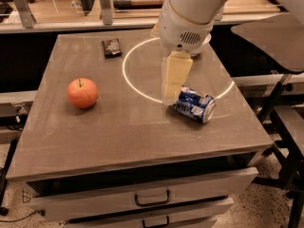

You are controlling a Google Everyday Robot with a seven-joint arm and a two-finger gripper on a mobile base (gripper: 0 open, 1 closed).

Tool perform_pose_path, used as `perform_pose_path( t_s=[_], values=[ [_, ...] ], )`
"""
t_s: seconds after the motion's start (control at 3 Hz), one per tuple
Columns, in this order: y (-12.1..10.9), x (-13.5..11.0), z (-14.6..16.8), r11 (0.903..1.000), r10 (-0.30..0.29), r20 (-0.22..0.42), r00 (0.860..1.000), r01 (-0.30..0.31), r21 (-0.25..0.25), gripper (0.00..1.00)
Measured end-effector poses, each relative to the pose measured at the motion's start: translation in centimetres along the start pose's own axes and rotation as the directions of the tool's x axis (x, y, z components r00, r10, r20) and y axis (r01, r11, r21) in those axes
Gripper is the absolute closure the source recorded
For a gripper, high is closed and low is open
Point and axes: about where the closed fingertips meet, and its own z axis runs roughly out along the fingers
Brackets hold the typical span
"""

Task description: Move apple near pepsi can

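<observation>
Grey-brown wooden table [142,132]: round orange-red apple [82,92] at nine o'clock, dented blue aluminium pepsi can [194,104] lying at four, small dark packet [112,47] at eleven; cream gripper [170,95] hovers near centre.

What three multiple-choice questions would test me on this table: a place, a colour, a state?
1. Where is the apple? A: left side of the table. B: on the floor. C: in a drawer.
2. What colour is the pepsi can? A: green. B: blue. C: yellow.
3. The can is? A: upright. B: stacked on the apple. C: lying on its side.
Answers: A, it sits far left; B, blue shows plainly; C, it lies sideways, the tool hanging just left of it.
</observation>
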Motion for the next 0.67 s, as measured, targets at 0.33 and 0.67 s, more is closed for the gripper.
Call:
perform_pose_path(
  t_s=[0.33,0.67],
  values=[
    [-0.8,-2.0,3.1,0.9994,0.013,0.099,0.995,-0.01,-0.033,0.0],
    [-1.4,-4.4,5.8,0.9976,0.018,0.185,0.983,-0.005,-0.069,0.0]
  ],
)
